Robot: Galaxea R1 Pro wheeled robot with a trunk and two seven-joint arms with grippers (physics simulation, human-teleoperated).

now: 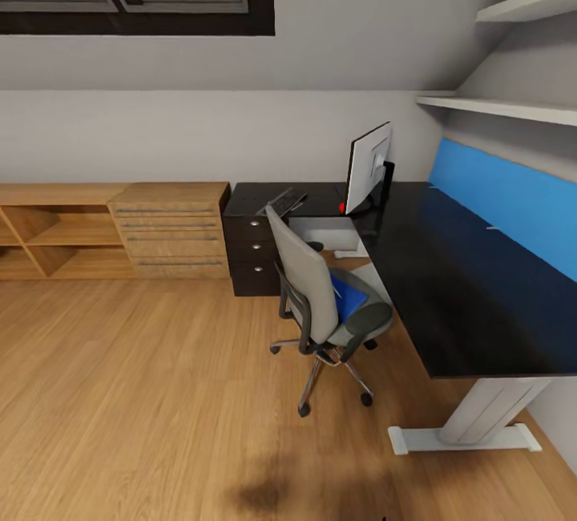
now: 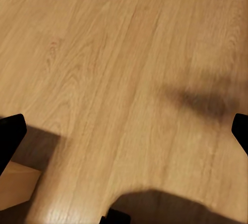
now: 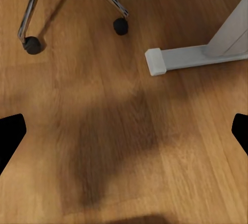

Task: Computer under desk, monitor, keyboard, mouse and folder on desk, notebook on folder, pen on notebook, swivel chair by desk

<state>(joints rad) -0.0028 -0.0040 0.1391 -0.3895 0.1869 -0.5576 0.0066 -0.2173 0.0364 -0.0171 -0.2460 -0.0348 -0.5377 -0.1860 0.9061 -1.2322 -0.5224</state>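
Black desk (image 1: 449, 280) fills your right side; swivel chair (image 1: 320, 296) stands just beside it, blue folder (image 1: 349, 296) on its seat. Monitor (image 1: 369, 164) stands at the desk's corner, keyboard (image 1: 286, 200) beside it, possibly overhanging. Both wrist views: left gripper (image 2: 124, 131) and right gripper (image 3: 124, 131) spread wide over wood floor (image 1: 144, 393), holding nothing.

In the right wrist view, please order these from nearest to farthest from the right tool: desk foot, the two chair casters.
1. Desk foot, white, toward the desk side.
2. Caster, the middle one.
3. Caster, far side; close to 2.
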